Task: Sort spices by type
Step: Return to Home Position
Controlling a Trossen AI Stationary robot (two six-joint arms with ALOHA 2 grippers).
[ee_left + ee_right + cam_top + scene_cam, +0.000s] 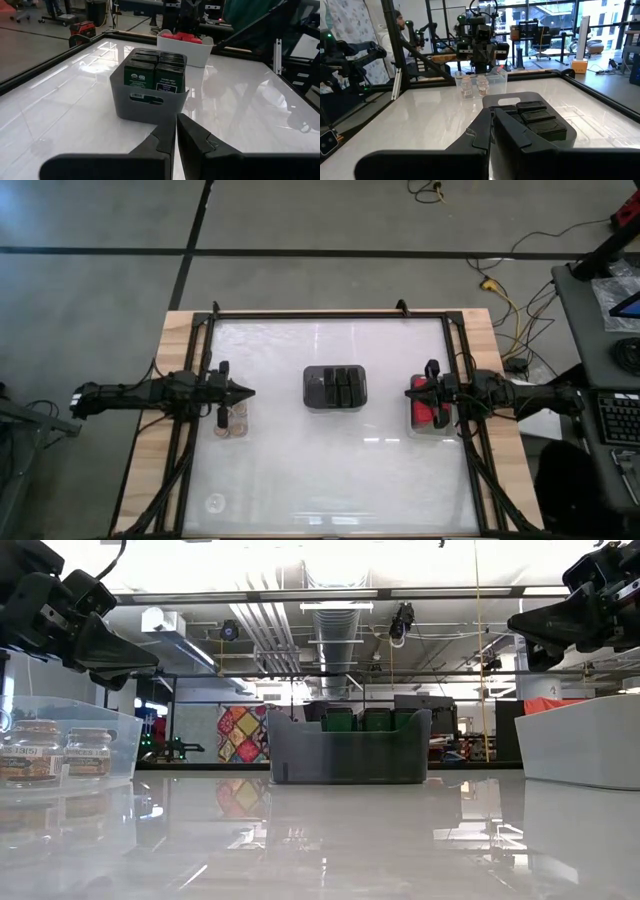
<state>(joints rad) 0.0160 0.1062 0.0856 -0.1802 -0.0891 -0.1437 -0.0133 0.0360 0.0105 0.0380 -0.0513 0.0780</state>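
Note:
Several dark blocks [338,385] stand packed in a grey bin [150,102] at the table's middle. Tan-topped jars [30,752] stand in a clear tray [120,740] at the left. Red blocks [428,413] lie in a white tray [200,52] at the right. My left gripper [175,119] hangs shut above the clear tray and points toward the bin. My right gripper [491,113] hangs shut above the white tray and points toward the bin from the other side. Neither holds anything.
A black rail [330,314] frames the white tabletop, with a wooden border [150,430] outside it. Bare tabletop [330,475] lies between the trays and the near edge. A person [395,25] stands beyond the table's left side.

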